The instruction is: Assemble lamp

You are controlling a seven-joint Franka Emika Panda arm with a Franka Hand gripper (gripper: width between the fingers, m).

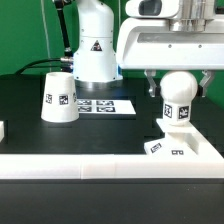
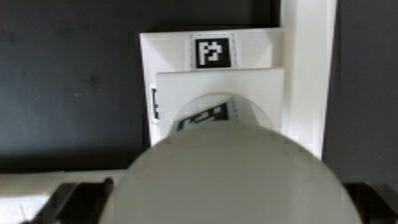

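Black table (image 1: 25, 135) covers the scene, with a green wall (image 1: 20, 30) behind it and a white rail (image 1: 80, 168) along its near edge. On the exterior view's right, the flat square base (image 1: 192, 150) of the lamp lies just beside this rail, with tags on the side that faces the camera. The rounded bulb (image 1: 180, 92) stands upright on the base, its tagged neck pointing down to it. The gripper (image 1: 179, 85) hangs directly over the bulb, with one grey finger (image 1: 150, 82) on each side of the round head. The jaws are very near to the bulb, but I cannot tell if they press on it or stand a little apart from it. In the wrist view the bulb (image 2: 222, 170) fills the part nearest the camera, the gripper (image 2: 222, 200) has its dark pads on both sides, and the base (image 2: 178, 80) shows beyond with tags on it. On the exterior view's left, the cone shade (image 1: 60, 97) stands on the table with its wide end down, well apart from the base. Between them, further back, the marker board (image 1: 100, 105) lies flat in front of the white robot body (image 1: 95, 45).
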